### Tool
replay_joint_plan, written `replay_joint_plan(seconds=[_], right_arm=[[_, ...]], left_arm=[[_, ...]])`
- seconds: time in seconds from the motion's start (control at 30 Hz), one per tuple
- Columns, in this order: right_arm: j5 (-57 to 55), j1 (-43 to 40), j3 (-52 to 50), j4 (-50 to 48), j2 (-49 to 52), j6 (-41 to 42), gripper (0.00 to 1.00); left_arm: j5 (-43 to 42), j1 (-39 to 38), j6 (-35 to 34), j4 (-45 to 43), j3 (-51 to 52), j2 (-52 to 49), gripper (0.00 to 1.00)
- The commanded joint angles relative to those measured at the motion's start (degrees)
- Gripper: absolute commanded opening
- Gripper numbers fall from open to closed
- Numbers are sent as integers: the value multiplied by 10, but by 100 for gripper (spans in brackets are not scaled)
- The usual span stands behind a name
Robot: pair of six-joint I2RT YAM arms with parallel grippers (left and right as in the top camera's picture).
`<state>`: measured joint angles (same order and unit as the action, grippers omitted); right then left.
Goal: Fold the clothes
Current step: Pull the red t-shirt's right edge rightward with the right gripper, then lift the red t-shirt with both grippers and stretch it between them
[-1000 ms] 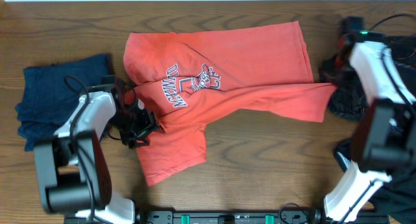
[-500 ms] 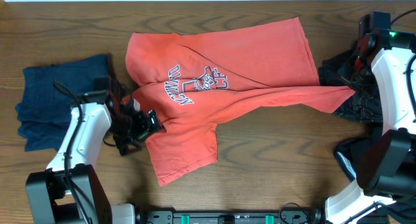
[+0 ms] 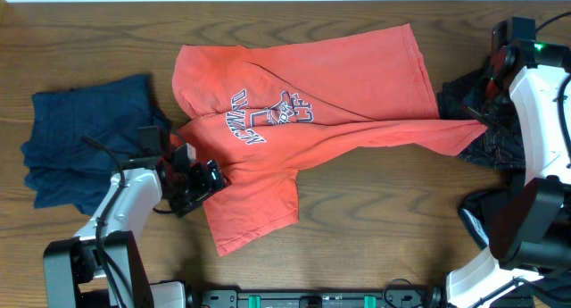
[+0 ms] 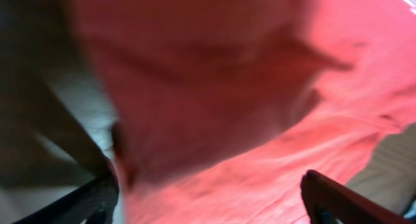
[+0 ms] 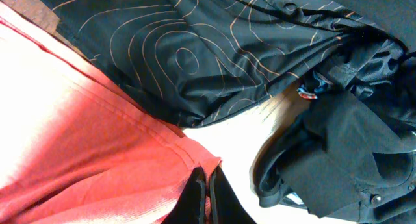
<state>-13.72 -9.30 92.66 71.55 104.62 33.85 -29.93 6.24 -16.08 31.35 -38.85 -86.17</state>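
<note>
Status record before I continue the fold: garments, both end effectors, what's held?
shirt: coral-red T-shirt, lettering up, diagonal fold across it
right end effector: shut on the shirt's right corner, beside black garments
left end effector: open at the shirt's left edge, not gripping
navy garment: folded, far left

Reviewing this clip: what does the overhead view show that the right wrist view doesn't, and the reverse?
Overhead only: the navy blue garment, the chest lettering and the left gripper. Right wrist only: a close look at the right gripper shut on the corner of the coral-red T-shirt. Both: that T-shirt and the black garment beside it.
</note>
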Motion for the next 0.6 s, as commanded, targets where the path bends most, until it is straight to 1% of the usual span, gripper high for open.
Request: replay_joint_plan(seconds=[0.0,0.1,0.17,0.27,0.3,0.33,0.37,0.5,0.57], right_arm=[[-8,-1,3,1,0,-7,1],[-8,-1,3,3,0,-7,1],[-9,-1,3,7,0,-7,1],[-9,-1,3,10,0,-7,1],[-9,-1,3,11,0,-7,1],[-9,-1,3,12,0,-7,1],[-9,-1,3,13,0,-7,1],[-9,-1,3,14,0,-7,1],[-8,-1,3,17,0,-10,1]], left_arm=[[-16,-28,7,-16,39,-30,86],[-16,-51,7,-30,39,-30,84],[-16,-63,7,-45,39,-30,67],[-16,-65,7,-73,39,-30,48],[-16,-65,7,-84,39,-30,31],[-16,-65,7,-91,38,-30,20],[-16,-65,7,-97,36,-30,6],[-46,-65,8,-93,19,-22,6],[-63,-65,8,-76,4,-6,6]])
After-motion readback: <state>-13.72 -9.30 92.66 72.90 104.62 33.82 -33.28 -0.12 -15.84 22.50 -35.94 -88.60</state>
